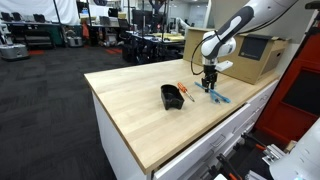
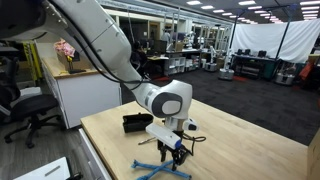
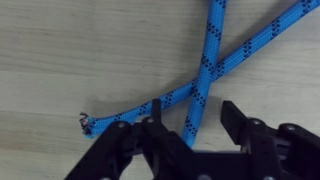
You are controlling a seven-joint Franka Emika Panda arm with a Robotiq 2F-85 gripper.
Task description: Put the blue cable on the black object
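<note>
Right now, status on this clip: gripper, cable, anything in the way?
Gripper open, straddling the blue cable. Cable flat, not yet gripped. Black object apart; small orange item lies between them.

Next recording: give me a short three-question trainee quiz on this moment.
1. True or false: the blue cable already lies on the black object.
2. In the wrist view, the gripper is: A) shut on nothing; B) open, astride the cable; C) holding an orange item.
3. Fill in: the cable lies on the ____.
Key: 1 false; 2 B; 3 table.
</note>
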